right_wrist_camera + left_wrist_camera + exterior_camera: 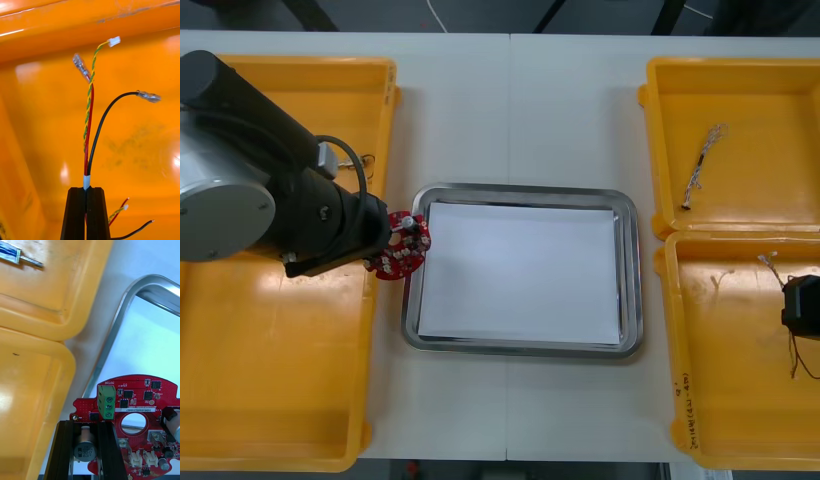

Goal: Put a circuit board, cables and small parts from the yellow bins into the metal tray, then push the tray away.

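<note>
**Front view.** The left hand (385, 252) is holding the board (404, 244) over the rim of the tray (632, 270), at the tray's 9 o'clock. This is probably staging it for a short drop onto the white liner. The arm is covering the fingers here. The right hand (802, 305) is hanging in the near right bin (740, 400), at the tray's 3 o'clock, and the picture edge is cutting it off. A loose cable (702, 165) is lying in the far right bin (780, 90), at 1 o'clock.

**Right wrist view.** The right hand (87, 189) is clamping narrowly on the cables (89, 123), which are red, black and twisted yellow-green. It is gripping at their white band, so the free ends are standing clear of the bin floor (142, 142). The fingers are hiding where the short tails join.

**Left wrist view.** The left hand (87, 427) is pinching the board (138, 405) by a capacitor sitting between the fingers (65, 450). This grip is likely leaving the underside free for set-down. The tray rim (123, 315) is passing under the board. The picture edge is cutting off part of the board.
</note>
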Robot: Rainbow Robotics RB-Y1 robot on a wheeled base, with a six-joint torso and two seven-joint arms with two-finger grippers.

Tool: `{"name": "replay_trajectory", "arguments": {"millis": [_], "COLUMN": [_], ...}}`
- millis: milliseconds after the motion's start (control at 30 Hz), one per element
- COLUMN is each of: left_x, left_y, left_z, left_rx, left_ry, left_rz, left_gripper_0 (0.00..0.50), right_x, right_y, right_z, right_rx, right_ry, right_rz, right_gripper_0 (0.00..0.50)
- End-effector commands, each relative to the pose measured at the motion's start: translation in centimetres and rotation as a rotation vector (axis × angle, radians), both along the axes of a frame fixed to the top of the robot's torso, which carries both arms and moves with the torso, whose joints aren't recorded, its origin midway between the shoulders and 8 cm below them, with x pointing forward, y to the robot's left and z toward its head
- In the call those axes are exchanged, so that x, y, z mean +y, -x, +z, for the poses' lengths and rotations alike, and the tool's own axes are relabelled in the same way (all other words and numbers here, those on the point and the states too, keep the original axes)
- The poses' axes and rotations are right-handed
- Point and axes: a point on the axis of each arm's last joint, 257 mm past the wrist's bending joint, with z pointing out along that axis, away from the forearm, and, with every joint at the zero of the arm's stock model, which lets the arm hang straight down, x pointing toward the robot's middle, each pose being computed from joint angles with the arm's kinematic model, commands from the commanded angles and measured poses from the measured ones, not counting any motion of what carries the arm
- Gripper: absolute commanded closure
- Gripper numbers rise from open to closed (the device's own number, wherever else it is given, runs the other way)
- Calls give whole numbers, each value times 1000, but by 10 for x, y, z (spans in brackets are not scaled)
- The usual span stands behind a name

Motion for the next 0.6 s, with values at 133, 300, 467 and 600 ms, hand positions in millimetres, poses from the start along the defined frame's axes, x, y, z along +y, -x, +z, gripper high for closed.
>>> {"name": "replay_trajectory", "arguments": {"millis": [133, 300, 467, 600], "left_x": [-34, -57, -74, -83], "left_y": [-6, -6, -4, -5], "left_z": [-3, -20, -31, -45], "left_rx": [-92, -103, -106, -106], "left_ry": [-77, -49, -45, -50], "left_rz": [-80, -72, -86, -82], "left_gripper_0": [500, 499, 500, 500], "right_x": [-17, -18, -7, 4], "right_y": [27, 30, 31, 29], "right_z": [52, 65, 73, 80], "right_rx": [-54, -73, -64, -63], "right_ry": [122, 176, 182, 187], "right_rz": [65, 102, 185, 257], "right_gripper_0": [500, 500, 500, 500]}}
